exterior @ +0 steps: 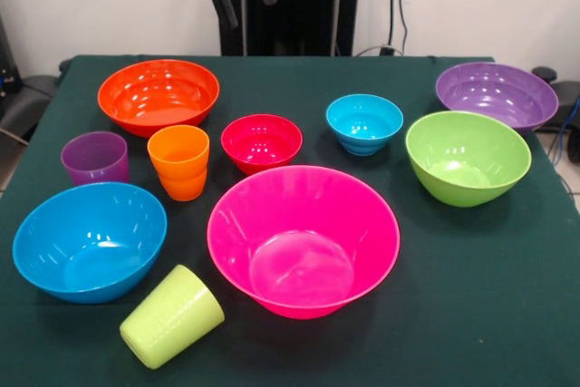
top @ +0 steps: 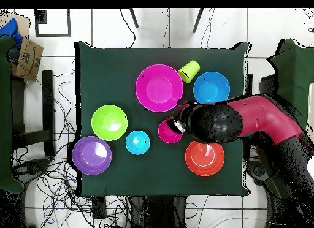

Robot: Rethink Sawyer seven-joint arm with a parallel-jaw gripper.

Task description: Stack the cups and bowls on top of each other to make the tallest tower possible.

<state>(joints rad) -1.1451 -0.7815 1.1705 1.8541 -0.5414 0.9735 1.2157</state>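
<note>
All bowls and cups stand apart on the green table; no tower shows. In the front view the big pink bowl (exterior: 303, 240) is near the centre, the blue bowl (exterior: 89, 240) left, the orange bowl (exterior: 159, 95) at the back left, and the lime bowl (exterior: 467, 157) and purple bowl (exterior: 496, 95) right. The small red bowl (exterior: 261, 142) and the small light blue bowl (exterior: 364, 123) sit mid-table. The orange cup (exterior: 179, 162) and purple cup (exterior: 94, 158) stand upright. The lime cup (exterior: 172, 316) lies on its side. My gripper (exterior: 251, 11) hangs open and empty at the top edge, high above the table's middle.
In the overhead view my red arm (top: 245, 118) reaches in from the right over the small red bowl (top: 165, 133) and hides the orange and purple cups. Cables lie on the floor around the table (top: 110, 66).
</note>
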